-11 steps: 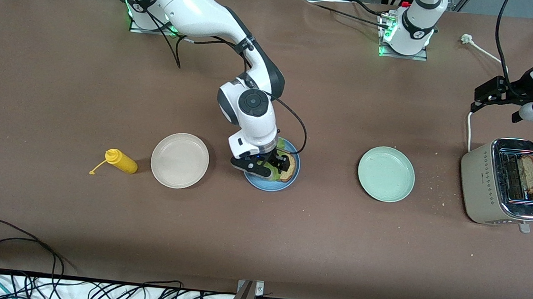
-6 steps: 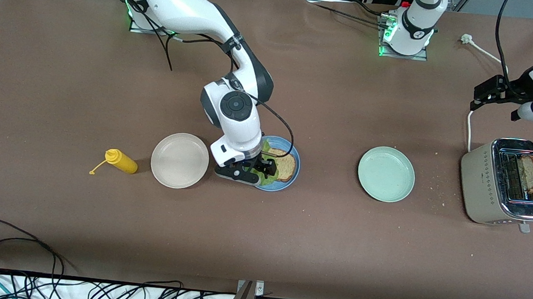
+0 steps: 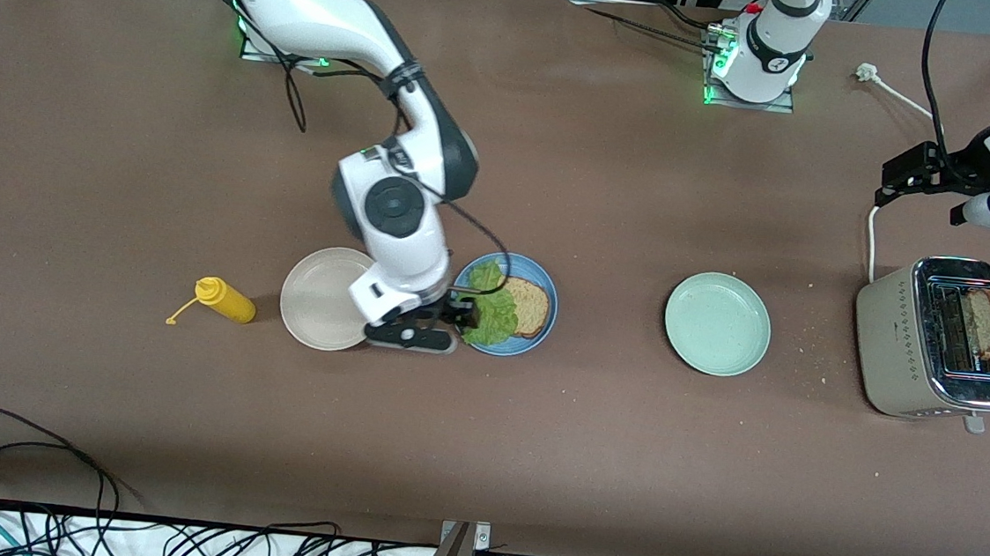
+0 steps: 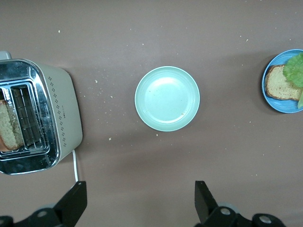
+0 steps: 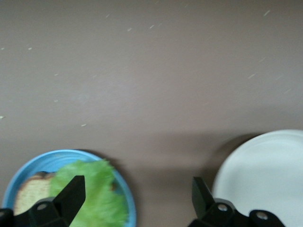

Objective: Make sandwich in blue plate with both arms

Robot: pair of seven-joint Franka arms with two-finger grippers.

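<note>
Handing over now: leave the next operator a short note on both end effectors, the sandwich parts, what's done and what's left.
Right end effector: open, empty, between the cream plate and the blue plate.
Left end effector: open, empty, waiting above the table near the toaster.
Done: one bread slice on the blue plate, lettuce leaf partly over it.
Left: second bread slice sits in the toaster; lift it out and place it on the lettuce. Mint-green plate is unused.
</note>
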